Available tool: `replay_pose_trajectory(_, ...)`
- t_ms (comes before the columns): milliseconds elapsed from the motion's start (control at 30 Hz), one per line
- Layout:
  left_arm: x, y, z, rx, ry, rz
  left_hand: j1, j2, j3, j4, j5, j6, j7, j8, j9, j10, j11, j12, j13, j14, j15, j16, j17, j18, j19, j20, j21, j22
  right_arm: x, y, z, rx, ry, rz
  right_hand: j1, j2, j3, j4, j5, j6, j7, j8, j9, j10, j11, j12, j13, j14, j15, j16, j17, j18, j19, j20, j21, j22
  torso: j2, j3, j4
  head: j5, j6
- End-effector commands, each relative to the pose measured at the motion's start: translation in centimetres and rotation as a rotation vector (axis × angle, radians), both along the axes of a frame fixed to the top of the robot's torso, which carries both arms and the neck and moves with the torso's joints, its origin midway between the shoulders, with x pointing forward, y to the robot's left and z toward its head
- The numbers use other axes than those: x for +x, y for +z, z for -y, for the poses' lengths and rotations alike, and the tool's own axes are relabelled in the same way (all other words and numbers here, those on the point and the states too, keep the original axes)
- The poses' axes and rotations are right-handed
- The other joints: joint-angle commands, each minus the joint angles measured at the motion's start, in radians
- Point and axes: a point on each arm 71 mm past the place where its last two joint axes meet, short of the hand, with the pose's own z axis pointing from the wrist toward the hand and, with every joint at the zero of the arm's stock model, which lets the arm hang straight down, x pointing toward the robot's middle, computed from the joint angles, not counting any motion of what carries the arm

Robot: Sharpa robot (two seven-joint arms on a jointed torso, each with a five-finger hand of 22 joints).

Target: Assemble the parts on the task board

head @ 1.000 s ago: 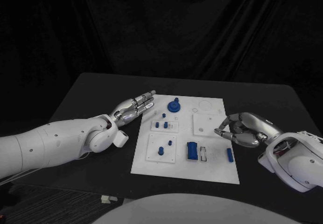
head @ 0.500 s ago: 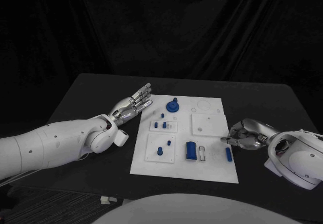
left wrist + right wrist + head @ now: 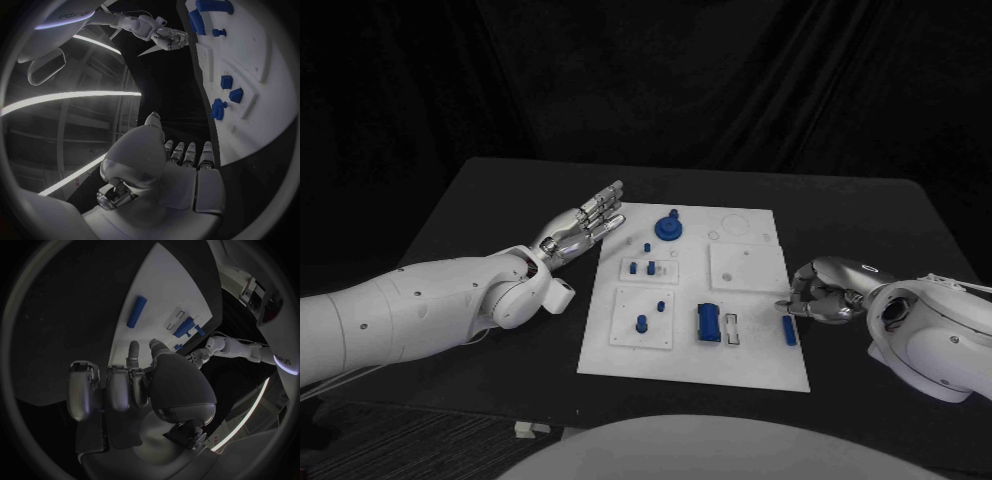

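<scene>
The white task board [image 3: 697, 355] lies mid-bench. The left robot hand [image 3: 584, 222] hovers flat, fingers apart, empty; the right robot hand [image 3: 822, 290] (fingers curled, holding nothing) sits beside a blue part [image 3: 790, 332].

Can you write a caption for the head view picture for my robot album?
Right robot hand curls beside a blue part on the white task board; left robot hand spreads flat.

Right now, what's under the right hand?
The right hand hovers with curled fingers at the board's right edge, over black table and the board's rim. A blue bar lies just beside its fingertips, apparently untouched. Whatever lies directly beneath the palm is covered.
</scene>
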Motion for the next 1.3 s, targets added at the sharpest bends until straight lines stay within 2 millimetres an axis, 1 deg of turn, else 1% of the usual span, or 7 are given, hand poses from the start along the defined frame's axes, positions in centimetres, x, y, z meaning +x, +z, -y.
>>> replay_pose_trajectory(33, -0.1, 0.6, 0.2, -0.06, -0.021, 0.058, 0.01, 0.001, 0.008, 0.0, 0.006, 0.001, 0.007, 0.003, 0.001, 0.0, 0.009, -0.003, -0.001, 0.0, 0.006, -0.004, -0.001, -0.001, 0.002, 0.008, -0.003, -0.001, 0.0, -0.1, 0.2, -0.119, 0.011, 0.012, 0.0, 0.007, -0.01, 0.005, -0.004, -0.013, -0.001, 0.014, 0.034, 0.107, -0.008, 0.002, 0.263, 0.075, -0.006, -0.001, 0.102, -0.012, 0.063, -0.008, 0.006, 0.228, -0.001, 0.0001, -0.0013, -0.004, 0.0)
replay_pose_trajectory(333, -0.1, 0.5, 0.2, -0.058, -0.024, 0.051, 0.015, 0.0, 0.011, -0.001, 0.009, 0.01, 0.026, 0.005, 0.003, 0.0, 0.013, -0.003, -0.001, 0.0, 0.013, -0.004, -0.001, 0.0, 0.002, 0.016, -0.003, -0.001, -0.3, -0.7, 0.2, -0.167, 0.021, -0.026, -0.016, 0.003, -0.024, 0.019, -0.055, -0.02, -0.001, 0.018, 0.085, 0.107, -0.009, 0.002, 0.263, 0.074, -0.006, -0.002, 0.099, -0.012, 0.061, -0.01, 0.003, 0.226, 0.0, 0.0004, -0.0019, -0.013, 0.0)
replay_pose_trajectory(467, -0.1, 0.5, 0.1, -0.057, -0.023, 0.049, 0.017, 0.0, 0.012, -0.001, 0.011, 0.013, 0.034, 0.006, 0.003, 0.0, 0.014, -0.003, -0.001, 0.0, 0.016, -0.004, -0.001, 0.0, 0.002, 0.018, -0.003, -0.001, -0.4, -0.9, 0.1, -0.174, 0.025, -0.035, -0.026, 0.006, -0.03, 0.028, -0.077, -0.017, 0.0, 0.005, 0.091, 0.107, -0.008, 0.002, 0.263, 0.074, -0.006, -0.002, 0.098, -0.011, 0.061, -0.009, 0.002, 0.226, 0.0, 0.0005, -0.0018, -0.016, 0.0)
replay_pose_trajectory(600, -0.1, 0.4, 0.1, -0.056, -0.024, 0.046, 0.019, 0.0, 0.013, -0.001, 0.013, 0.016, 0.038, 0.006, 0.004, 0.0, 0.017, -0.003, -0.001, 0.0, 0.018, -0.004, -0.001, -0.001, 0.002, 0.02, -0.003, -0.001, -0.5, -1.1, 0.1, -0.178, 0.028, -0.043, -0.034, 0.01, -0.035, 0.038, -0.087, -0.002, 0.0, -0.027, 0.086, 0.107, -0.008, 0.002, 0.263, 0.074, -0.005, -0.003, 0.097, -0.011, 0.061, -0.009, 0.002, 0.226, 0.0, 0.0009, -0.0003, -0.019, 0.0)
replay_pose_trajectory(833, -0.1, 0.4, 0.0, -0.054, -0.024, 0.042, 0.022, 0.0, 0.014, -0.002, 0.016, 0.019, 0.044, 0.007, 0.004, 0.0, 0.019, -0.003, -0.001, 0.0, 0.021, -0.004, -0.001, -0.001, 0.002, 0.022, -0.003, -0.001, -0.6, -1.3, -0.2, -0.175, 0.038, -0.048, -0.029, 0.013, -0.037, 0.043, -0.081, 0.031, 0.003, -0.101, 0.065, 0.107, -0.005, 0.002, 0.263, 0.073, -0.003, -0.004, 0.094, -0.011, 0.061, -0.007, 0.001, 0.226, 0.001, 0.0002, -0.0011, -0.017, 0.0)
replay_pose_trajectory(1100, -0.1, 0.4, 0.0, -0.054, -0.027, 0.038, 0.027, -0.001, 0.016, -0.004, 0.022, 0.023, 0.05, 0.008, 0.005, 0.0, 0.023, -0.003, -0.001, 0.0, 0.024, -0.004, -0.001, -0.001, 0.002, 0.024, -0.003, -0.001, -0.8, -1.4, -0.5, -0.167, 0.05, -0.05, -0.008, 0.014, -0.031, 0.032, -0.04, 0.057, 0.005, -0.151, 0.055, 0.107, -0.003, 0.002, 0.263, 0.073, -0.001, -0.004, 0.094, -0.011, 0.061, -0.005, 0.001, 0.226, 0.001, -0.0005, -0.0008, -0.019, 0.0)
replay_pose_trajectory(1300, -0.1, 0.3, 0.1, -0.054, -0.031, 0.033, 0.031, -0.001, 0.018, -0.004, 0.027, 0.026, 0.055, 0.008, 0.005, 0.0, 0.026, -0.003, -0.001, 0.0, 0.026, -0.004, -0.001, -0.002, 0.002, 0.026, -0.003, -0.001, -0.8, -1.7, -0.5, -0.175, 0.054, -0.063, -0.003, 0.014, -0.029, 0.029, -0.021, 0.062, 0.006, -0.167, 0.053, 0.107, -0.003, 0.002, 0.263, 0.073, -0.001, -0.004, 0.092, -0.011, 0.061, -0.004, 0.0, 0.226, 0.0, 0.0, -0.0001, -0.018, 0.0)
